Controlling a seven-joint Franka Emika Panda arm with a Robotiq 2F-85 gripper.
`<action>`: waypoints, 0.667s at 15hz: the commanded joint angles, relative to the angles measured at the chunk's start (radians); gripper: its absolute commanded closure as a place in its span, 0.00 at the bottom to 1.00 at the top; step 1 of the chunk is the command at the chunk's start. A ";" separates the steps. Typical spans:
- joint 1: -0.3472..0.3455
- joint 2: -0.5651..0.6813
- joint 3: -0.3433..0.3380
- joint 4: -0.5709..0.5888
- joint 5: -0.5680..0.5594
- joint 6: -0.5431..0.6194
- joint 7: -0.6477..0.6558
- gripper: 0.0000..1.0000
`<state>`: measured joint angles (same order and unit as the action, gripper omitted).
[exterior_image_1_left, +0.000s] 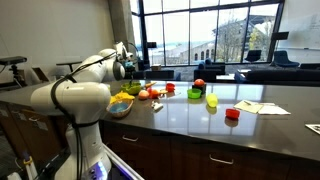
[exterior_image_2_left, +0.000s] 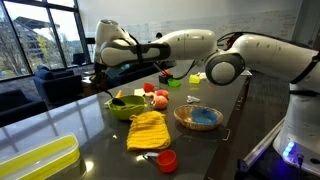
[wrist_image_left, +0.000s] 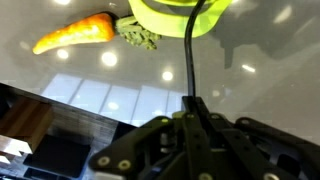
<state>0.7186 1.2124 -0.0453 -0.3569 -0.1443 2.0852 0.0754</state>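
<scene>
My gripper (wrist_image_left: 193, 112) is shut on a thin black utensil handle (wrist_image_left: 190, 60) that runs to a lime green bowl (wrist_image_left: 180, 12) on the dark glossy counter. In the wrist view an orange carrot (wrist_image_left: 75, 35) and a small green vegetable piece (wrist_image_left: 140, 36) lie beside the bowl. In an exterior view the gripper (exterior_image_2_left: 105, 78) hangs just above the green bowl (exterior_image_2_left: 125, 106), with the handle (exterior_image_2_left: 114, 93) slanting into it. In an exterior view the gripper (exterior_image_1_left: 122, 68) is above the bowl (exterior_image_1_left: 121, 99) at the counter's left end. The utensil's tip is visible inside the bowl.
A yellow cloth (exterior_image_2_left: 148, 129), a wicker bowl with something blue (exterior_image_2_left: 197, 117) and a red cup (exterior_image_2_left: 167, 160) lie near the green bowl. A yellow-green tray (exterior_image_2_left: 40, 158) sits at the counter edge. Red fruit (exterior_image_2_left: 157, 98), coloured cups (exterior_image_1_left: 211, 100) and papers (exterior_image_1_left: 262, 107) lie farther along.
</scene>
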 joint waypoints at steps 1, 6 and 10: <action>-0.050 0.010 0.016 -0.003 0.030 0.118 0.102 0.99; -0.118 0.070 0.084 0.021 0.096 0.336 0.051 0.99; -0.135 0.082 0.116 -0.001 0.118 0.429 0.017 0.99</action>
<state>0.5933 1.2767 0.0400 -0.3713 -0.0473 2.4633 0.1328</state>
